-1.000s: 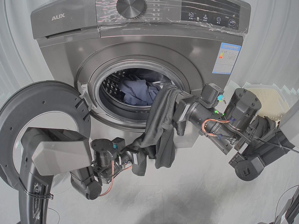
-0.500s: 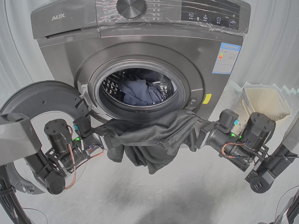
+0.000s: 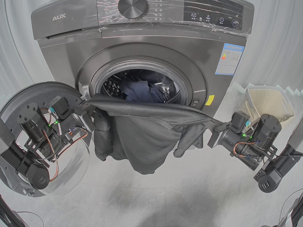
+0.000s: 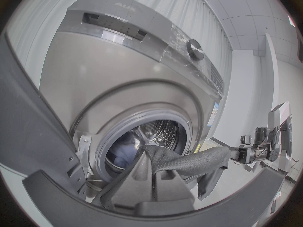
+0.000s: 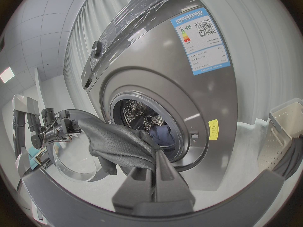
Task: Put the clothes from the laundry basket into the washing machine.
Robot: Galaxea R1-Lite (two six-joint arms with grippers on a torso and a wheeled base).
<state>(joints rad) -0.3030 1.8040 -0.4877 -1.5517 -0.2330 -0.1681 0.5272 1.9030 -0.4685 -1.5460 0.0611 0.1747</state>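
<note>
head, garment: i see the dark garment (image 3: 145, 130) strung out between my two arms, just in front of the washer (image 3: 142, 48) mouth. its body sags toward the floor.
head, left gripper: the left gripper (image 3: 86, 106) is clenched on one top corner, beside the open door (image 3: 38, 95).
head, right gripper: the right gripper (image 3: 214, 125) is clenched on the other corner, between the washer and the basket (image 3: 268, 101).
head, drum: blue clothes (image 3: 139, 92) already lie inside.
left wrist, gripper: the fingers (image 4: 137, 178) are pressed together with cloth pinched at their tips. the garment (image 4: 189, 163) runs off to the far right gripper (image 4: 235, 155).
right wrist, gripper: the right gripper (image 5: 155, 166) is pinched tight on a fold. the garment (image 5: 120, 142) stretches away to the left gripper (image 5: 74, 127).
right wrist, basket: something dark (image 5: 293, 155), cloth i think, hangs at the side of the basket (image 5: 281, 126).
handling: i judge the garment light, limp and mesh-textured, not slippery. it will likely drape and catch on the door seal rather than slide.
hold: the two top corners suit it. i'd bring them toward the mouth together so the hanging body follows in.
</note>
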